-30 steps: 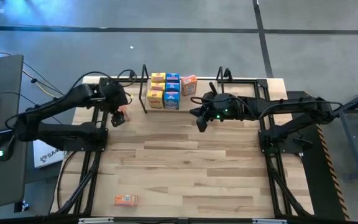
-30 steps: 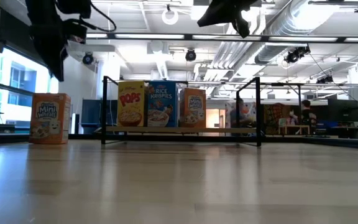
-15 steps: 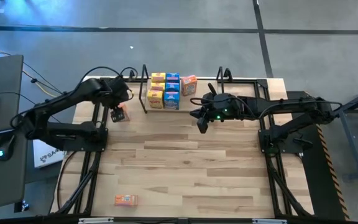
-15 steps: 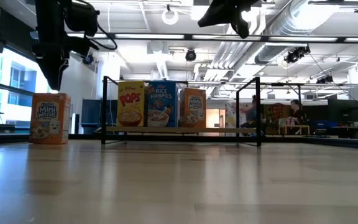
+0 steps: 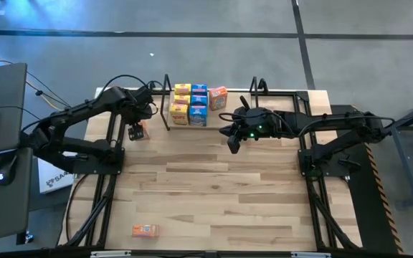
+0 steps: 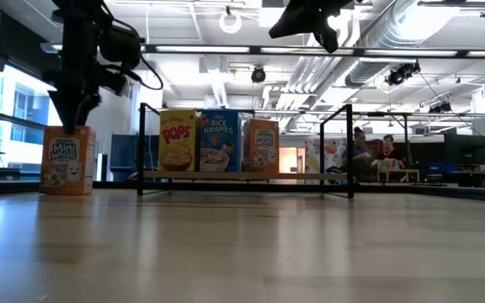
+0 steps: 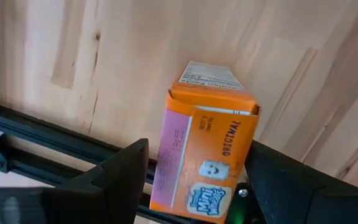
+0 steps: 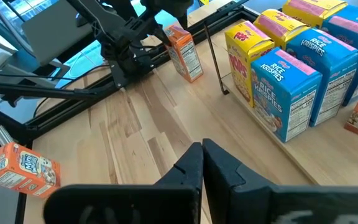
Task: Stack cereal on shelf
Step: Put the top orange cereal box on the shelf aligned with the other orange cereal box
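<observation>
An orange cereal box (image 7: 207, 168) stands upright on its base near the table's far left edge (image 5: 139, 132) (image 6: 67, 160). My left gripper (image 7: 197, 151) (image 5: 133, 126) is open and points down. One finger stands on each side of the box's top, with the tips about level with it (image 6: 74, 124). Yellow, blue and orange boxes (image 5: 191, 104) (image 6: 217, 141) (image 8: 291, 68) stand on the shelf (image 6: 348, 143), a black rod frame on a wooden board. My right gripper (image 8: 202, 154) (image 5: 231, 142) is shut and hovers above the table, right of the shelf's boxes. My left gripper comes at the orange box's top end (image 7: 213, 99) from above, pointing down, with one finger on each side. I cannot tell whether the fingers (image 7: 126, 171) touch the box. The box stands upright on the table.
Another orange box (image 5: 145, 230) (image 8: 23, 165) lies on its side near the table's near left corner. Black frame rails (image 5: 110, 143) run along the table's left and right edges. Bare wood spreads across the table's middle and near part (image 5: 221, 193).
My left gripper has come down toward the standing orange box, from well above it to level with its top, and its arm has swung toward the far edge. The box has stayed put.
</observation>
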